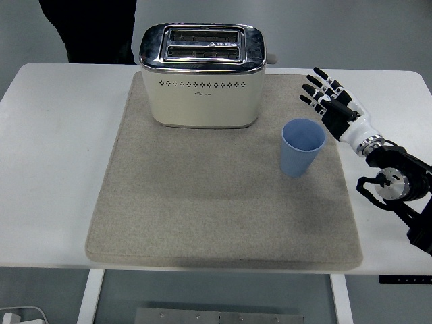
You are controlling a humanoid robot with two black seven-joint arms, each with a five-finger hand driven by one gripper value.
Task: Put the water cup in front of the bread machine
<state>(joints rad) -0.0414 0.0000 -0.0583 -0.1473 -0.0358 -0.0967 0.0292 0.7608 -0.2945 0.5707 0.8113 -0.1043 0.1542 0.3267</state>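
A white table [54,169] carries a large grey mat [202,216] that covers most of its middle. At the far side of the mat stands the bread machine [201,77], a cream two-slot toaster with a chrome top, its long face turned to the near side. The mat in front of it lies bare. At the top edge a person in dark clothes [94,27] stands behind the table.

The right hand [331,98] reaches in from the right, fingers spread and straight, holding nothing; it hovers just right of the cup and slightly farther back, not touching it. The left hand is not in view.

The water cup [302,147] stands upright on the right part of the mat, to the right of the toaster and nearer than it. It is a small blue tapered tumbler without a handle, looks like thin plastic and seems empty, so probably light, a little springy and smooth-sided. A gentle wrap around the upper-middle wall, thumb opposite the fingers, should hold it; squeezing hard may deform it, and a sideways nudge could tip it
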